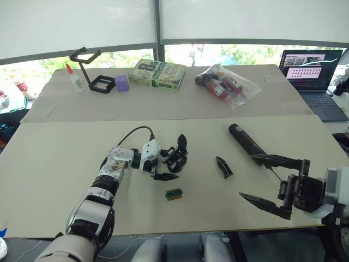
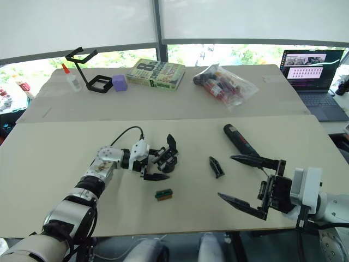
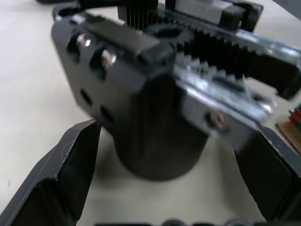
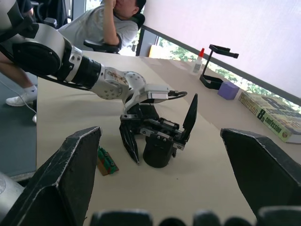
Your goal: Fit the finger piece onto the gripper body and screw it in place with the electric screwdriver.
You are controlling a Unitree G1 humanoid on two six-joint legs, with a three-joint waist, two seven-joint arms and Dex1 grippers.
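The gripper body [image 1: 175,159], a chunky black mechanism on a round base, stands on the near table. My left gripper [image 1: 180,155] is open and straddles it, one finger on each side with a gap to the base [image 3: 160,150]. The finger piece [image 1: 223,166] lies loose on the table to its right. Further right lies the electric screwdriver [image 1: 245,140], its thin bit pointing toward my right gripper [image 1: 246,176]. That gripper is open and holds nothing, and its upper finger [image 1: 278,160] sits right over the bit end.
A small green-and-brown block [image 1: 174,194] lies in front of the gripper body. On the far table are a book [image 1: 158,73], a bag of markers [image 1: 226,82], a purple cube [image 1: 121,83], a black stand [image 1: 90,71] and a glue bottle [image 1: 73,78], with a laptop [image 1: 316,76] on a separate surface to the right. A person [image 4: 108,23] sits beyond the table.
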